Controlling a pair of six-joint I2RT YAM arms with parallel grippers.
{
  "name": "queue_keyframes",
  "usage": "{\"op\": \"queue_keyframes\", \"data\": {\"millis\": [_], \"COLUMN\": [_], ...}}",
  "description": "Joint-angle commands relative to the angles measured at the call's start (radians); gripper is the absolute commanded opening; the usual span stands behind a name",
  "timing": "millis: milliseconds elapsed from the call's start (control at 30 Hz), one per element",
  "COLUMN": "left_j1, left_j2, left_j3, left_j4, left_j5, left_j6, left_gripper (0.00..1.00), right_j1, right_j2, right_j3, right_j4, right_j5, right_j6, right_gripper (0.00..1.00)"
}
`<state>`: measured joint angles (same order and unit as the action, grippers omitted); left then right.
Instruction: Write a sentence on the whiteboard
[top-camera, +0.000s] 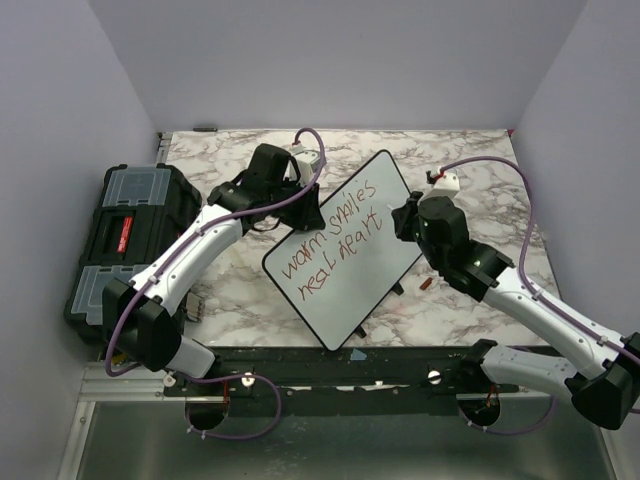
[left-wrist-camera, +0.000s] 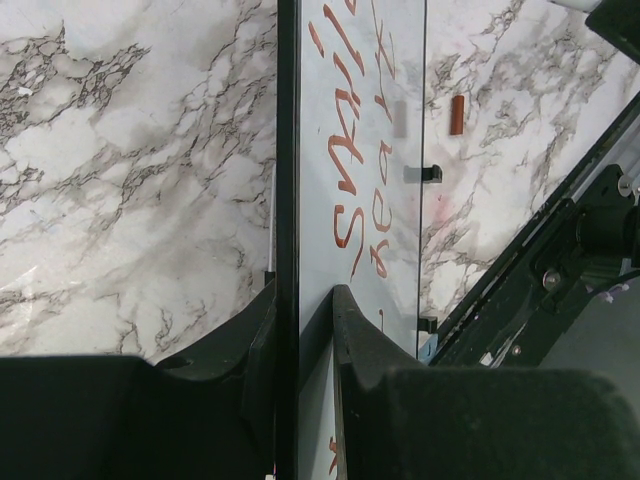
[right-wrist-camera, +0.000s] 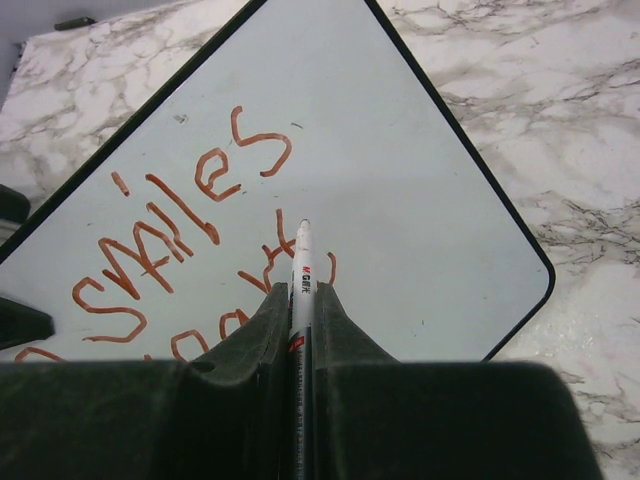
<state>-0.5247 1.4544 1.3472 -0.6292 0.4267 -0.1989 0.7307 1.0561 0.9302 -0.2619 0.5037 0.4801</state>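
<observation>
- Fingers (right-wrist-camera: 338, 325) of the right gripper (right-wrist-camera: 302, 295) are closed tight on a white marker (right-wrist-camera: 301, 262). Its barrel runs straight out between them, so the tip leads and the wrist camera looks down the stroke.
- Its tip sits at the end of the lower written line, on or just above the surface; contact cannot be told.
- The left gripper (left-wrist-camera: 300, 300) is pinched on the black rim of the whiteboard (top-camera: 350, 300), one finger (left-wrist-camera: 352, 335) on each face. This likely steadies the board so pen pressure does not slide it.
- The whiteboard stands tilted on the marble table (top-camera: 455, 310), on small black feet and turned diagonally between the arms. The turn probably keeps the writing within the right arm's easy reach.
- The sentence (top-camera: 335, 245) runs in red across the board's far half in two lines, and the near half is bare. Judging by the tip's place, the last word is nearly done.
- A small red piece (top-camera: 426, 283), likely the cap, lies just beside the board's right edge.
- A black toolbox (top-camera: 125, 235) stands well apart at the left.
</observation>
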Motion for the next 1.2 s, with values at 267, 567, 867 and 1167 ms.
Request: {"op": "queue_keyframes", "data": {"millis": [267,567,867,1167], "left_j1": [-0.009,-0.009,-0.012,-0.014], "left_j2": [0.044,0.027,0.021,0.017], "left_j3": [0.011,0.006,-0.001,0.001], "left_j4": [-0.025,-0.017,-0.017,-0.015], "left_j5": [-0.040,-0.033,-0.025,-0.025], "left_j6": [0.082,0.073,0.067,0.066], "left_gripper": [0.00,0.00,0.00,0.00], "right_j1": [-0.009,-0.067,-0.179,-0.221], "right_j2": [-0.041,0.009,0.084,0.126], "right_j3": [0.036,0.018,0.010,0.006], "right_j4": [-0.023,0.012,0.069,0.109], "right_j5": [0.003,-0.098,-0.242,-0.292], "right_j6": [-0.017,-0.029,-0.037,-0.041], "right_gripper": [0.01,0.01,0.01,0.01]}}
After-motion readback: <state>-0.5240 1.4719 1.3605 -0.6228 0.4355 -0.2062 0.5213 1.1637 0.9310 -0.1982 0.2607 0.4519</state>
